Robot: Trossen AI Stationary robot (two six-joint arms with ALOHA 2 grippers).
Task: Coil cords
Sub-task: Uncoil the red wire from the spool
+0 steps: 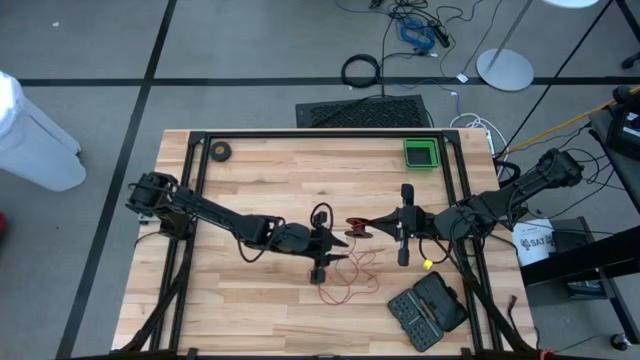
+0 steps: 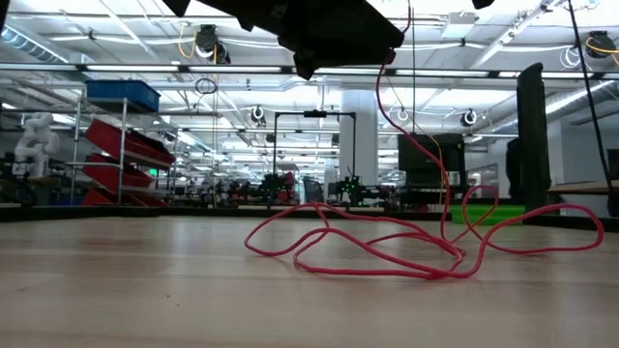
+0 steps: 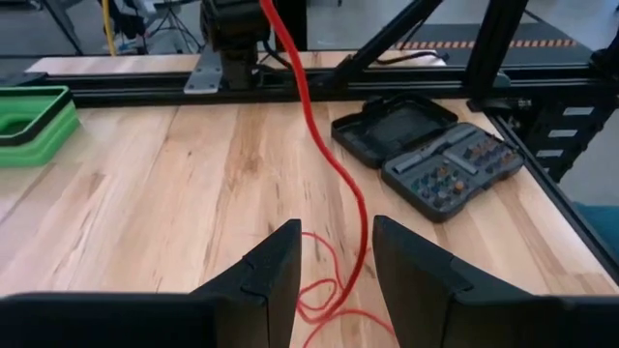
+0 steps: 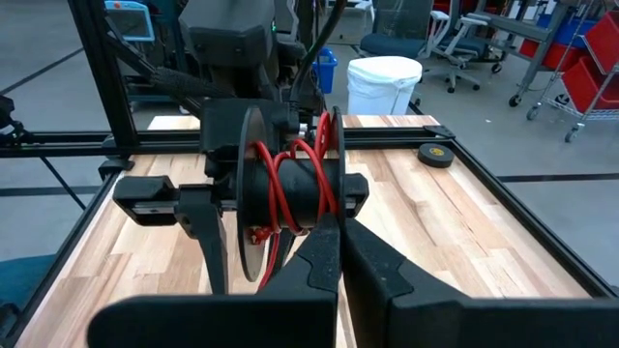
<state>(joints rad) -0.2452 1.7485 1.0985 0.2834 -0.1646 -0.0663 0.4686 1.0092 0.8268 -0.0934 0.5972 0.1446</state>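
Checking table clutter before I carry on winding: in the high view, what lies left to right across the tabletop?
Small black roll → left gripper → reel → right gripper → green tray → bit case.

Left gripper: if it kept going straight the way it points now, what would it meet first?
Probably the red cord, hanging between the left gripper's open fingers, then the loose loops on the table; depth is uncertain.

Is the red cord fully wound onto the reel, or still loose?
Partly wound: a few turns wrap the reel, but most of the red cord lies in loose loops on the table.
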